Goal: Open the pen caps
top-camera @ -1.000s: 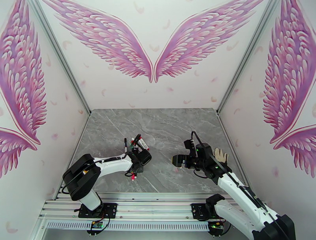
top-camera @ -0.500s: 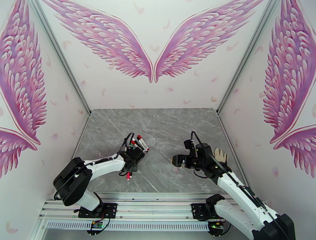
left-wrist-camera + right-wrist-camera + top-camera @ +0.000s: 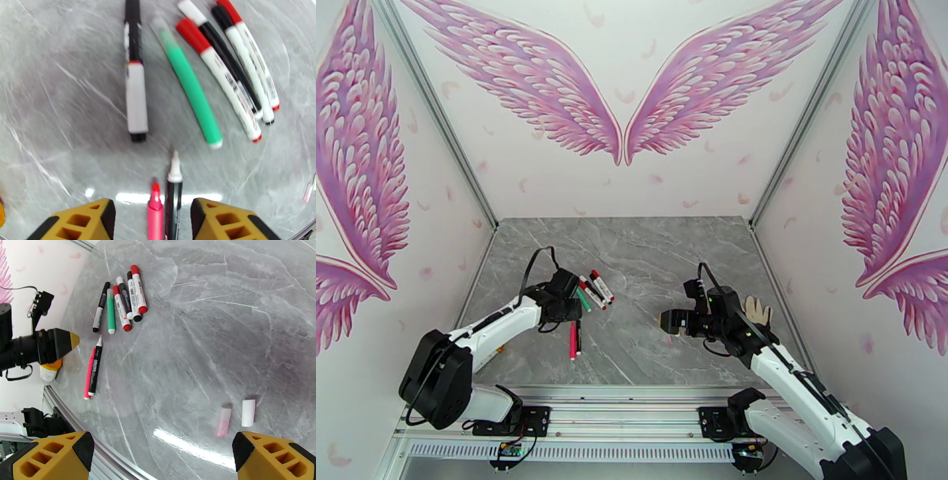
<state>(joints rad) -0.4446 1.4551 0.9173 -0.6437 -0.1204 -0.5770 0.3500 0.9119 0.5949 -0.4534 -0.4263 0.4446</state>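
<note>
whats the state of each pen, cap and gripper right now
pink pen: uncapped, lying flat
black pen: uncapped, lying beside the pink one
grouped pens: capped, lying side by side
pink cap: off, lying loose
white cap: off, lying loose
left gripper: jaws open, empty
right gripper: jaws open, empty

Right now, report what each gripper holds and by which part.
Nothing is held. The left gripper is open over two uncapped pens lying free on the table; the right gripper is open and empty.
</note>
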